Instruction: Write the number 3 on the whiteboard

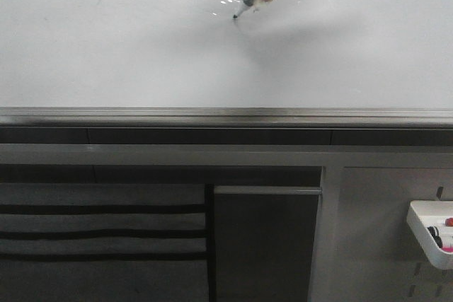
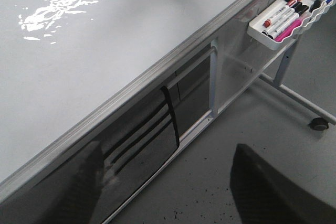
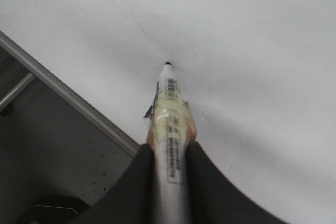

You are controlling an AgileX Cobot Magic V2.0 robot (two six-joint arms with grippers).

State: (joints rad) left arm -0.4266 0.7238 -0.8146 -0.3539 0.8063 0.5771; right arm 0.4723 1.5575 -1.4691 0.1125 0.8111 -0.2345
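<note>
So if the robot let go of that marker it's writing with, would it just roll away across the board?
Probably, somewhat. The marker has a round, slim barrel, so it would likely roll, and the glossy whiteboard looks slick. The tape-like wrap near its tip might slow it. It seems stiff and light: the right gripper holds it by the end without visible bending.

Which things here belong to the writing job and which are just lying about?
In use: whiteboard; marker, held in the right claw, tip at the board.
Lying about: white tray; spare markers in it.
</note>
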